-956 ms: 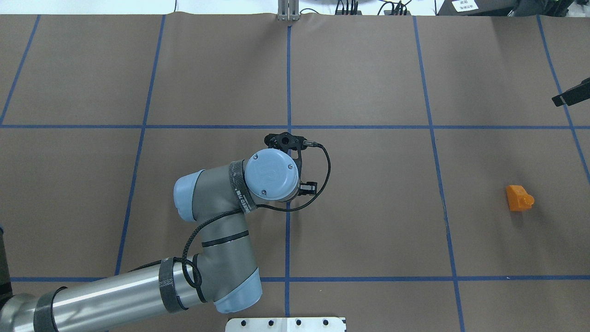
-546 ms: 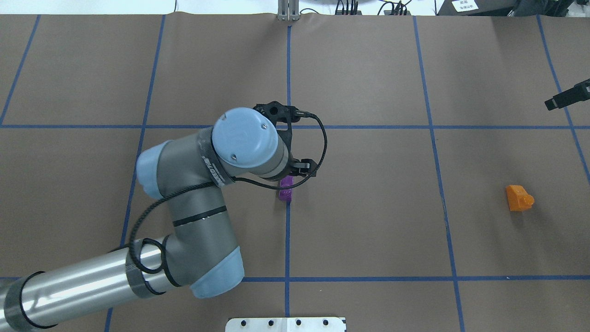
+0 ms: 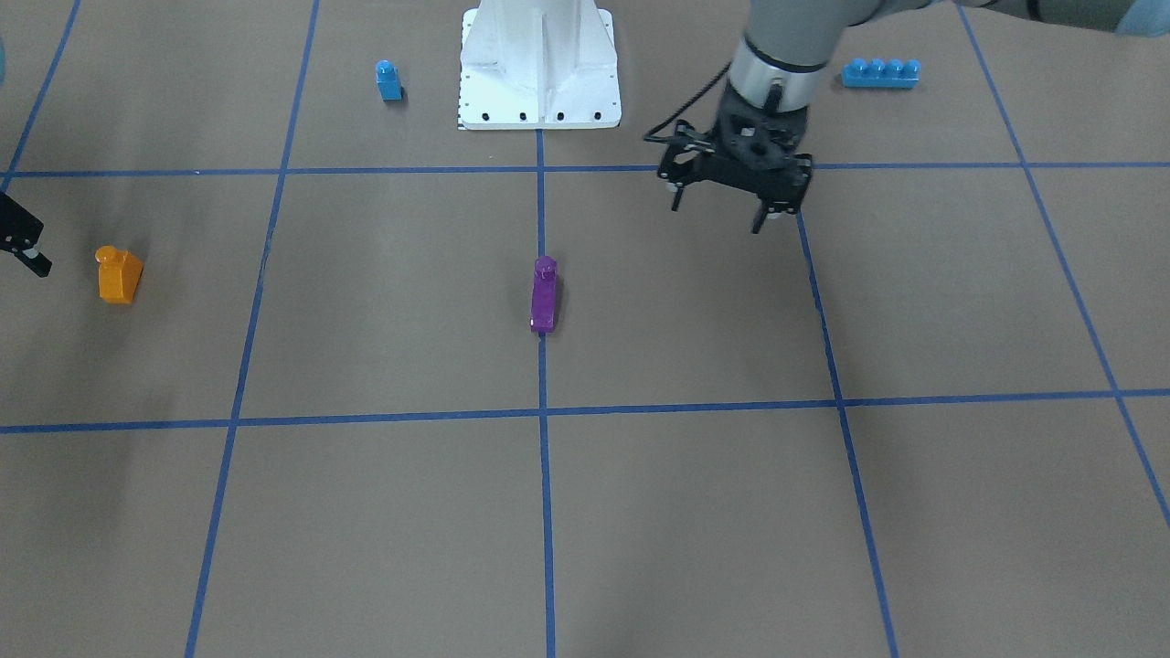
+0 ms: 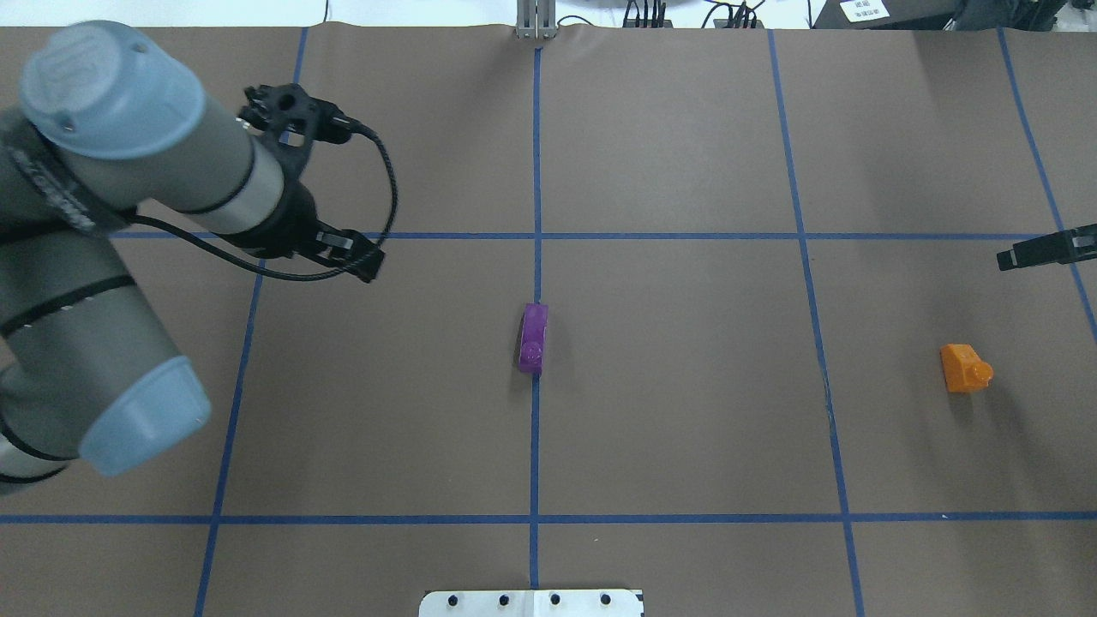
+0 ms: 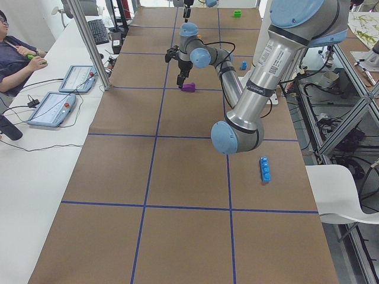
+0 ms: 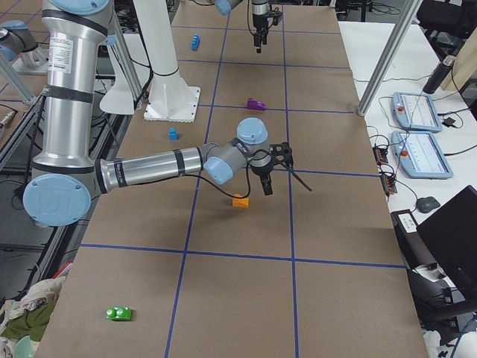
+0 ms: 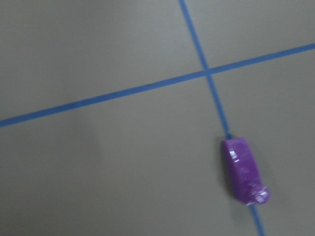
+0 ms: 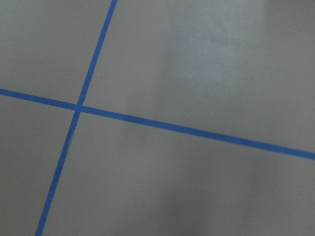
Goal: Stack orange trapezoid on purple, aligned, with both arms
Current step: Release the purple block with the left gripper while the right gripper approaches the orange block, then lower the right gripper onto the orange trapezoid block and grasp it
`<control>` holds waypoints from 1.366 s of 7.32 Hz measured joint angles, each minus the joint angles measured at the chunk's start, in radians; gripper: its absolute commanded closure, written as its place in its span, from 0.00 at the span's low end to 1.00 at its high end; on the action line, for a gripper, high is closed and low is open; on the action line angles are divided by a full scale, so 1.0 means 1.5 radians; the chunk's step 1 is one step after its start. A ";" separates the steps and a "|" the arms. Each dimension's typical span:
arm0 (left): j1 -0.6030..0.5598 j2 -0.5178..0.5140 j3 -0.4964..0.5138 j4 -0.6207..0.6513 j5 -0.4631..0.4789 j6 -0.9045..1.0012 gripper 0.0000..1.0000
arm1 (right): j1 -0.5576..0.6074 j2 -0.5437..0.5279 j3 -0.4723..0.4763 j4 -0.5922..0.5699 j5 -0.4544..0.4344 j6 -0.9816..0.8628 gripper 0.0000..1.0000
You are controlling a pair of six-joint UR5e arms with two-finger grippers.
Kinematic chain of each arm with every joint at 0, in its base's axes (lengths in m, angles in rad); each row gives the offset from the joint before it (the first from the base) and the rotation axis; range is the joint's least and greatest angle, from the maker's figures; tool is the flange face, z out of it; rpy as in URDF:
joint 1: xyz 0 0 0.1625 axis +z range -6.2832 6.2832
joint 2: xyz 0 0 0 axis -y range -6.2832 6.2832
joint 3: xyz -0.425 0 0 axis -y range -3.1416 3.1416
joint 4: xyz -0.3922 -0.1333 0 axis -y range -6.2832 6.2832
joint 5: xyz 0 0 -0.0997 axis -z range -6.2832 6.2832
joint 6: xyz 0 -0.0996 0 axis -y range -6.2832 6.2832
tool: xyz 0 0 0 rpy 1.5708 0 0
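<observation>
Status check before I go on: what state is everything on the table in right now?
purple brick: loose on the centre tape line.
orange trapezoid: loose on the table, not stacked.
left gripper: open, empty.
right gripper: apart from the orange trapezoid; open.
small blue brick: upright, untouched.
long blue brick: studs up, untouched.

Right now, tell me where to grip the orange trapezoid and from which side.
Come straight down and pinch the orange trapezoid by its two flat upright sides, below the stud. It stands stud-up, so the top is open to approach. A finger on the sloped face would probably slip.
</observation>
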 measured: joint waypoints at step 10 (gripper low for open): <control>-0.129 0.130 -0.045 0.001 -0.046 0.190 0.00 | -0.317 -0.099 -0.030 0.165 -0.332 0.306 0.50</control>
